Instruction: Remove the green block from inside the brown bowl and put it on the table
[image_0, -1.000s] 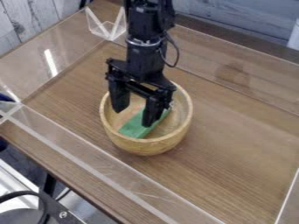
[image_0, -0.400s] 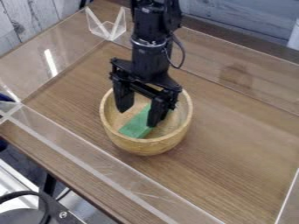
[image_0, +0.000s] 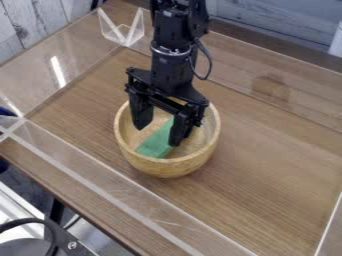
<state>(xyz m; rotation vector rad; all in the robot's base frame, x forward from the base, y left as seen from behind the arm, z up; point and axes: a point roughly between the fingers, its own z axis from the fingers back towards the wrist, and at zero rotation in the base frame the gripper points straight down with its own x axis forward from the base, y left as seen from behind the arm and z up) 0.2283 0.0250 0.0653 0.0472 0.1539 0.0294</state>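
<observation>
**Reaching Into the Bowl, Jaws Spread Wide**

Pointing straight down, the black gripper hangs with its fingers apart inside the brown bowl, holding nothing. The green block lies slanted on the bowl's floor, directly beneath and between the fingers. Bare table stretches to the gripper's right and front, bounded by clear acrylic walls.

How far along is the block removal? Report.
Done: the gripper is lowered into the brown bowl, jaws open astride the green block. In hand: nothing gripped yet; the block lies in the bowl. Left: close, lift, and set it on the table.
</observation>
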